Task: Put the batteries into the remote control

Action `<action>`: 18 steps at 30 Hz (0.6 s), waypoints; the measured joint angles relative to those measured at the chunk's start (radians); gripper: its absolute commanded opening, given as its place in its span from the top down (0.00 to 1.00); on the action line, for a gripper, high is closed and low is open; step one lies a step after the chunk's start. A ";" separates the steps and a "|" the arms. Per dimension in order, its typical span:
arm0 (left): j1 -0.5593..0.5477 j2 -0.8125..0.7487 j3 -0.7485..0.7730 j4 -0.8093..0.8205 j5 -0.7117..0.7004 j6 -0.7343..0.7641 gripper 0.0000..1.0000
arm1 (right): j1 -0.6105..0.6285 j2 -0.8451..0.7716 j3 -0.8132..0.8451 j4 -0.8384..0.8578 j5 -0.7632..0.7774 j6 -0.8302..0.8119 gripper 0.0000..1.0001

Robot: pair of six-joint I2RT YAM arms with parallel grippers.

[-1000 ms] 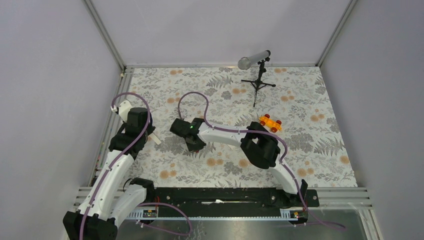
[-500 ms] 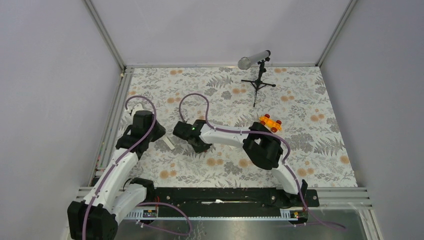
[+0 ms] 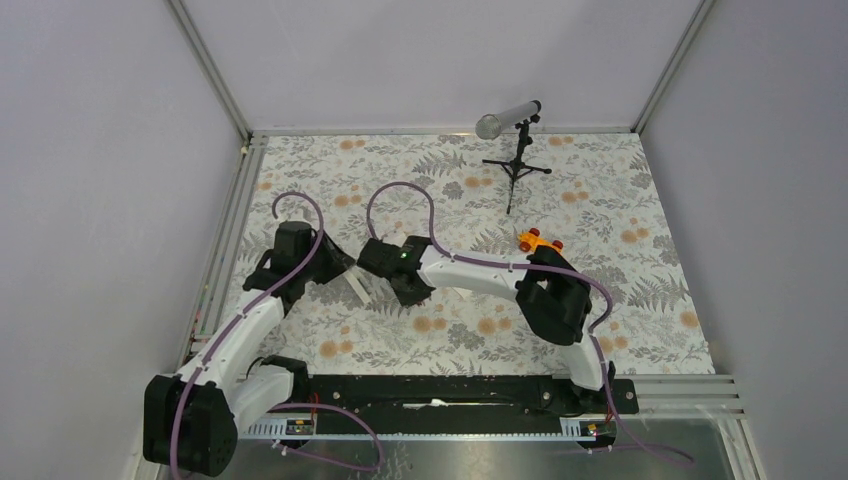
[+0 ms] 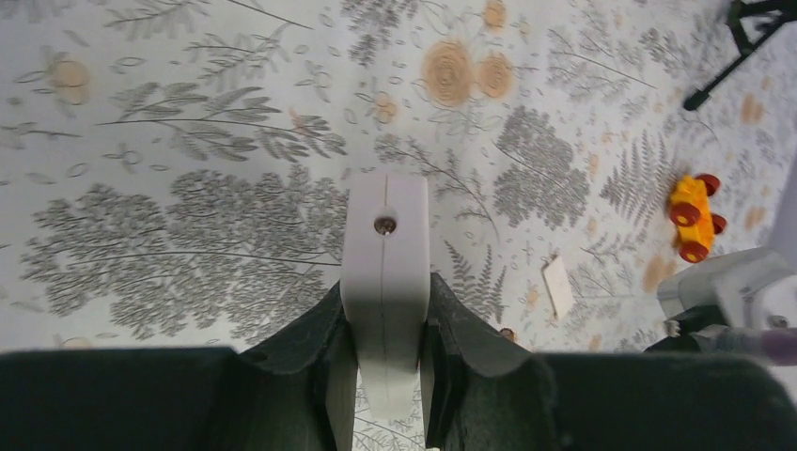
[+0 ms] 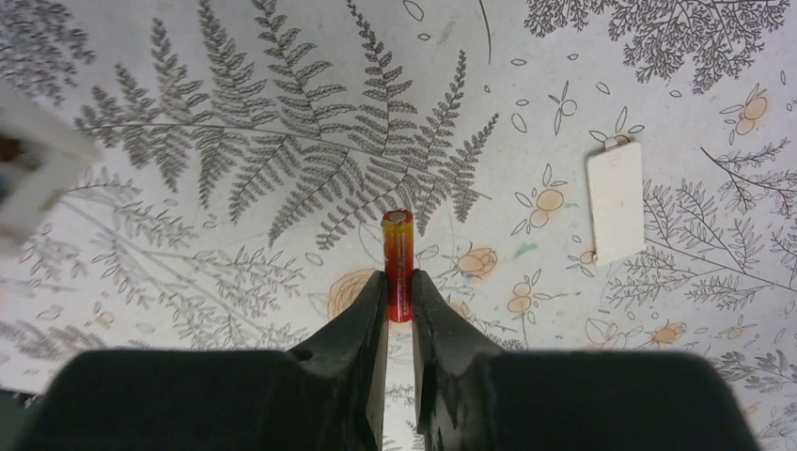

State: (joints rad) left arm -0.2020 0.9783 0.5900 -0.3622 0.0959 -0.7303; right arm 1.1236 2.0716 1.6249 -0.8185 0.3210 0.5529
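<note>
Clamping one battery (image 5: 398, 242), right pincer (image 5: 398, 289); left pincer (image 4: 384, 310), one remote control (image 4: 384, 235).

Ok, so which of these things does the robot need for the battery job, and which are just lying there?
For the job:
remote control in the left gripper
red battery in the right gripper
loose white cover piece, probably the remote's lid

Just lying about:
orange toy car
microphone on its stand

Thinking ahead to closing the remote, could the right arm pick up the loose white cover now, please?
Probably not yet: the right pincer is shut on a battery, so it has no free grip, though the cover lies flat and unobstructed nearby.
</note>
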 measured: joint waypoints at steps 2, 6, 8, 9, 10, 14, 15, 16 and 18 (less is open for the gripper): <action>-0.005 0.005 -0.019 0.052 0.047 -0.002 1.00 | -0.002 -0.023 0.000 0.000 -0.018 0.000 0.84; -0.043 0.046 -0.051 0.133 0.119 -0.007 1.00 | -0.014 -0.087 -0.005 0.000 -0.056 0.002 0.83; -0.077 0.092 -0.053 0.167 0.149 -0.008 1.00 | -0.027 -0.127 -0.009 0.001 -0.076 0.003 0.83; -0.092 0.117 -0.053 0.189 0.164 -0.010 1.00 | -0.034 -0.145 -0.010 0.000 -0.081 0.004 0.83; -0.106 0.145 -0.053 0.214 0.180 -0.012 1.00 | -0.039 -0.158 -0.011 0.001 -0.084 0.005 0.83; -0.139 0.235 -0.053 0.318 0.247 -0.025 1.00 | -0.060 -0.194 -0.027 0.007 -0.110 0.008 0.82; -0.143 0.250 -0.053 0.338 0.258 -0.029 1.00 | -0.064 -0.199 -0.035 0.010 -0.118 0.009 0.81; -0.145 0.262 -0.053 0.354 0.262 -0.031 1.00 | -0.067 -0.204 -0.047 0.014 -0.124 0.010 0.80; -0.147 0.278 -0.046 0.347 0.246 -0.029 1.00 | -0.072 -0.210 -0.070 0.019 -0.129 0.011 0.77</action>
State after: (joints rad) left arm -0.3489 1.2568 0.5442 -0.0151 0.3420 -0.7597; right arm 1.0515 1.8614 1.5547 -0.7998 0.1925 0.5640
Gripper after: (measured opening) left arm 0.251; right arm 0.194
